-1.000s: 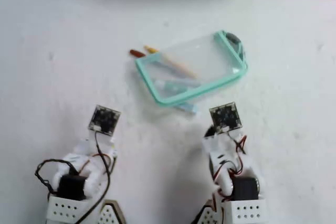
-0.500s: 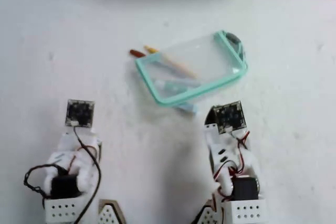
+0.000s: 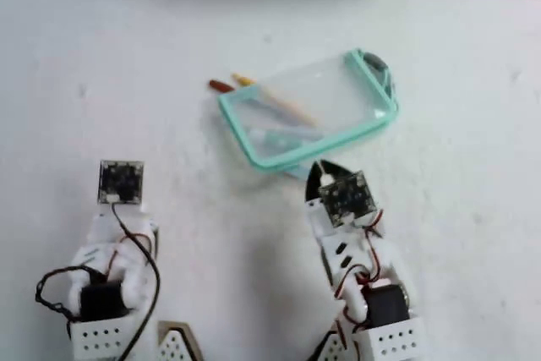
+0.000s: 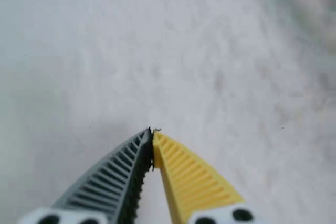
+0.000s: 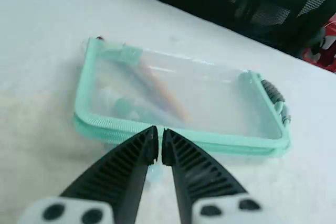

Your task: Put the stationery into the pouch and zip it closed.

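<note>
Jutting from under pouch (image 3: 338,99), two pen ends (image 3: 223,85)

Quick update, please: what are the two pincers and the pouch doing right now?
Left pincer shut, over the table. Right pincer shut, at pouch's near edge. Pen ends poke out from under pouch.

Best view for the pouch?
High view: the whole pouch lies flat in frame, pens poking past one end. Right wrist view sees it closer, but the right gripper covers part of the near edge. Left wrist view has a teal corner at its edge.
</note>
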